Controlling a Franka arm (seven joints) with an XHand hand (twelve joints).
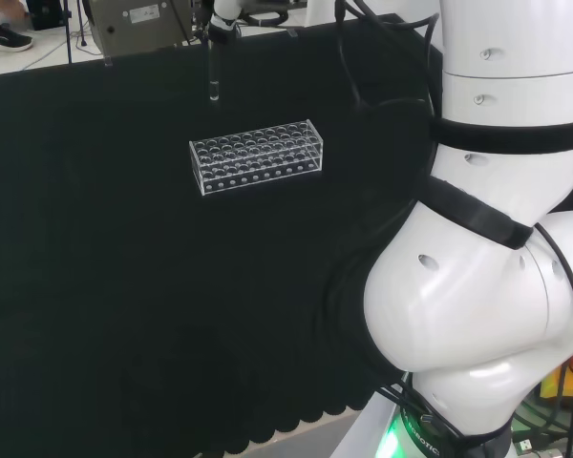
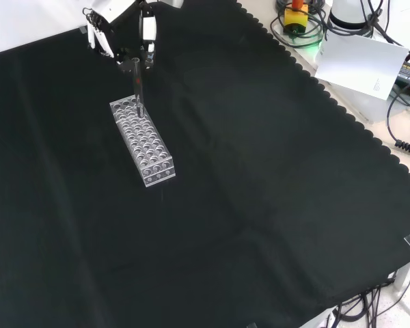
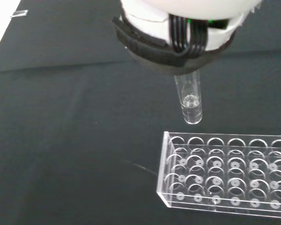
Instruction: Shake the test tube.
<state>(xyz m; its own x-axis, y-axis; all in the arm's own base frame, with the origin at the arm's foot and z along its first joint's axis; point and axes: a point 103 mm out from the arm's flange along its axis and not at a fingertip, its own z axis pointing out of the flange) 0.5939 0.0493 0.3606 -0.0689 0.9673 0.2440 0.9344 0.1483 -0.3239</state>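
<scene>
A clear glass test tube (image 1: 213, 76) hangs upright above the cloth, held at its upper part by the black and white hand (image 2: 126, 37), whose fingers curl round it. In the front view the test tube (image 2: 137, 85) reaches down over the far end of a clear plastic rack (image 2: 142, 140). The wrist view shows the test tube's rounded bottom (image 3: 190, 105) in the air, just off the corner of the rack (image 3: 225, 171). The rack (image 1: 257, 156) has many empty round holes and lies on the black cloth below the tube.
The arm's big white links (image 1: 497, 239) fill the right of the head view. A grey box (image 1: 138, 21) stands beyond the cloth's far edge there. White paper (image 2: 359, 65) and cables (image 2: 301, 20) lie off the cloth at the front view's upper right.
</scene>
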